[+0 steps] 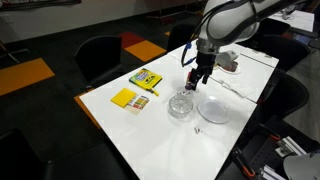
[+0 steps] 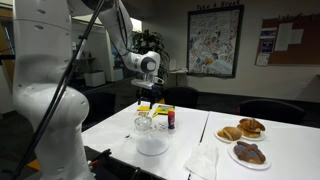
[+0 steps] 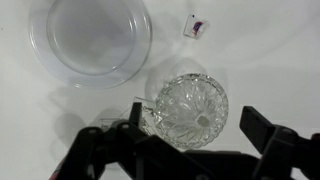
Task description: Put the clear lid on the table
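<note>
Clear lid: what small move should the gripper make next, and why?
Probably lower the gripper straight down. It is open, its fingers flank the clear lid in the wrist view, and in an exterior view it hangs above the lid, not yet gripping.

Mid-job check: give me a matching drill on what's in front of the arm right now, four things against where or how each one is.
Things:
1. gripper
2. clear glass container
3. white plate
4. yellow box

Places or states:
A. empty, right beside the container
B. open, holding nothing
C. near the edge of the table, next to a flat yellow packet
D. directly beneath the gripper

Pairs: 1-B, 2-D, 3-A, 4-C
</note>
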